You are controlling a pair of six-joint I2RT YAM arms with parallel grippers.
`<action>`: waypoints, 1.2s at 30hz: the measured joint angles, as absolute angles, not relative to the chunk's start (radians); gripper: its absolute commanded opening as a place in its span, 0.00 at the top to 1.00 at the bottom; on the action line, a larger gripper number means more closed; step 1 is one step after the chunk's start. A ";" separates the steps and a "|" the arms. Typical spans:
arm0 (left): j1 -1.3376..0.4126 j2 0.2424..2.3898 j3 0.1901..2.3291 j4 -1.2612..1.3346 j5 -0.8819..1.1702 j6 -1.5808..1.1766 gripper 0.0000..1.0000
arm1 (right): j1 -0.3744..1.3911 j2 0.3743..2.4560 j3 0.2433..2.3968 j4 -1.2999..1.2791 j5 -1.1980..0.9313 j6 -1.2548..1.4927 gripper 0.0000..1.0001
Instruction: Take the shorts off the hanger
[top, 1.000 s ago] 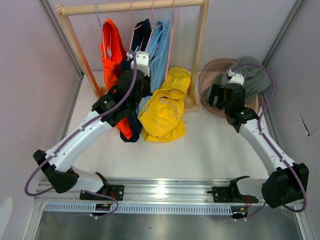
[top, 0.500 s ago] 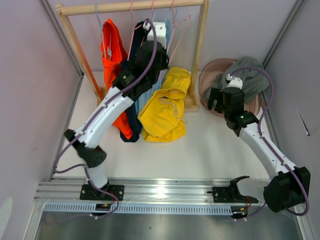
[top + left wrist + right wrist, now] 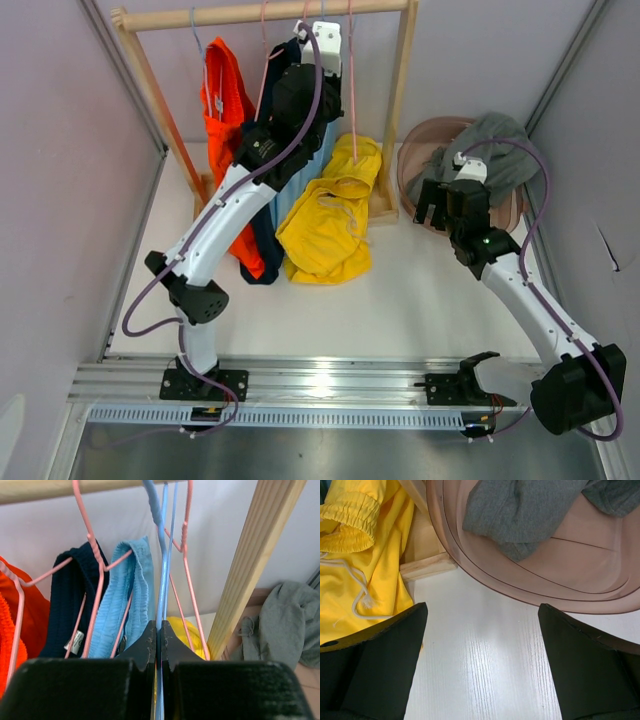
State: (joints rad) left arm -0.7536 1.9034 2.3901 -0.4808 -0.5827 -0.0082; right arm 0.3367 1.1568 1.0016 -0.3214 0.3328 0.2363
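The yellow shorts (image 3: 330, 215) lie crumpled on the table at the foot of the rack, and show in the right wrist view (image 3: 350, 555) and behind the left jaws (image 3: 187, 632). My left gripper (image 3: 160, 630) is raised close under the wooden rod (image 3: 260, 14) and is shut on the thin wires of a blue hanger (image 3: 165, 555), whose hook reaches up to the rod. My right gripper (image 3: 482, 645) hovers open over bare table, between the yellow shorts and the basket (image 3: 520, 585), holding nothing.
On the rack, pink hangers carry navy shorts (image 3: 70, 605) and light blue shorts (image 3: 120, 595), with an orange garment (image 3: 225, 100) further left. The rack's right post (image 3: 250, 565) stands close to my left gripper. A grey garment (image 3: 500, 150) fills the brown basket.
My left arm has lifted from low in front of the hanging clothes up to the rod, its jaws staying shut. The right arm has hardly moved.
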 measured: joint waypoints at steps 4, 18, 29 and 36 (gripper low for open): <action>-0.722 1.913 2.399 -0.443 -0.531 0.002 1.00 | 0.339 1.157 0.993 -0.321 0.333 0.236 0.01; -0.597 2.083 2.465 -0.379 -0.321 -0.003 1.00 | 0.339 1.153 0.955 -0.305 0.336 0.241 0.01; -0.598 2.109 2.471 -0.357 -0.240 -0.010 0.87 | 0.332 1.154 0.952 -0.276 0.324 0.244 0.01; -0.606 1.998 2.276 -0.351 -0.243 -0.020 0.38 | 0.330 1.157 0.952 -0.271 0.313 0.244 0.01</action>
